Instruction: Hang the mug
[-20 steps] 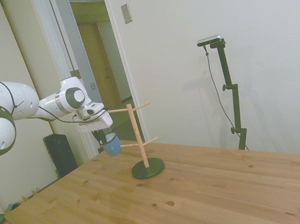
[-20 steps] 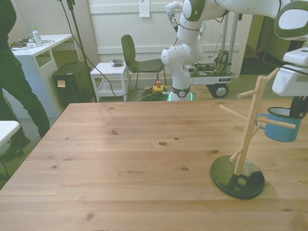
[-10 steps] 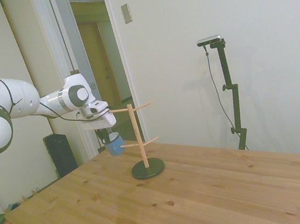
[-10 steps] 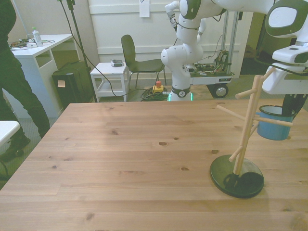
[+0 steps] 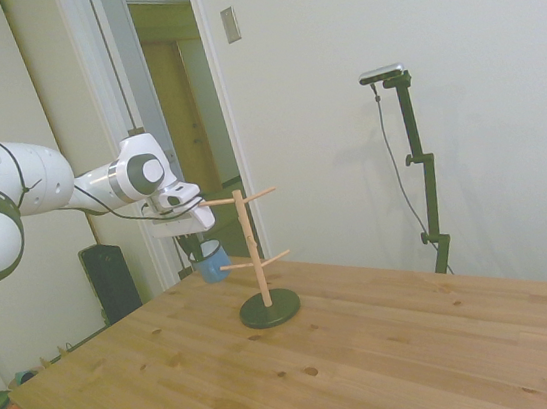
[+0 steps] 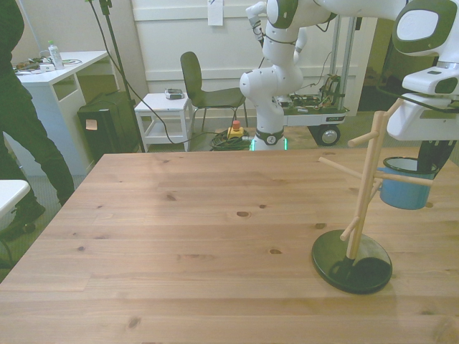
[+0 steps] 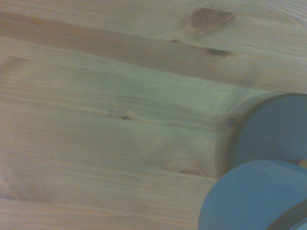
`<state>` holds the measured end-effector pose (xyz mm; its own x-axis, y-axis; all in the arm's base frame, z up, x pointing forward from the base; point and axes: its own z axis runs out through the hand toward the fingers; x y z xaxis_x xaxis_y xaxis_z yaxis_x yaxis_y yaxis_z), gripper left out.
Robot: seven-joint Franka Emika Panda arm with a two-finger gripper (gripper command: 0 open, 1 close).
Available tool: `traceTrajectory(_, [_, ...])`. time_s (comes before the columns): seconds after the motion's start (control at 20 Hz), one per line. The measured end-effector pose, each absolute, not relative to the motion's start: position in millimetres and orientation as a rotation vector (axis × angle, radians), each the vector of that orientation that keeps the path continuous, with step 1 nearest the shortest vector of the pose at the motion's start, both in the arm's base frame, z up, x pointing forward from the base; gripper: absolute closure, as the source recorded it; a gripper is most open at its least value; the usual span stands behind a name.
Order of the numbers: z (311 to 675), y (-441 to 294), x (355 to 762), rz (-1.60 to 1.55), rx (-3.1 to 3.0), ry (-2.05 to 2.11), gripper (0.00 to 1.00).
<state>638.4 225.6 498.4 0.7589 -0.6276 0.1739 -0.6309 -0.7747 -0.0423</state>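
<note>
The mug [image 6: 406,184] hangs in the air under the gripper [image 6: 431,155], mouth up, held by the rim on the side away from the rack [image 6: 362,197]. Fingers look clamped on the rim, one dark finger going down into the mug, tho the pads themselves are hard to see. Key relation: mug sits just beside the rack's lower peg [image 6: 403,178], on the front view's right of the post; in that view the peg crosses in front of the mug's upper part, tip reaching about the mug's far side. In the side view the mug [image 5: 208,261] is on the arm's side of the post, w/ the lower peg end [image 5: 229,267] right at its wall, touching or nearly so, can't tell which. Handle isn't clearly visible in either view, so can't say if the peg is thru it yet. Wrist view shows only table [image 7: 96,120], the rack's dark base [image 7: 268,129] and the blurred mug [image 7: 254,196] above it, no help on the handle. Judgement: next move turns on lining the handle's loop w/ the peg's axis, which runs slightly upward away from the post, then sliding along it toward the post. Risk: mug wall pushes the peg and tips the light rack.
</note>
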Motion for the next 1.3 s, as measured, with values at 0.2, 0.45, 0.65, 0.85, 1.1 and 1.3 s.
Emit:
traceTrajectory(0.2, [503.6,240.2,632.5,0.282,2.951,-1.017,1.00])
traceTrajectory(0.45, [514.6,262.7,619.8,0.295,2.974,-0.972,1.00])
traceTrajectory(0.65, [549.3,279.1,601.4,0.336,2.992,-0.943,1.00])
traceTrajectory(0.85, [601.3,281.1,579.4,0.389,3.010,-0.941,1.00])
traceTrajectory(1.1, [638.0,264.4,571.9,0.399,2.991,-0.972,1.00])
traceTrajectory(1.3, [652.9,244.8,575.9,0.393,2.978,-0.973,1.00])
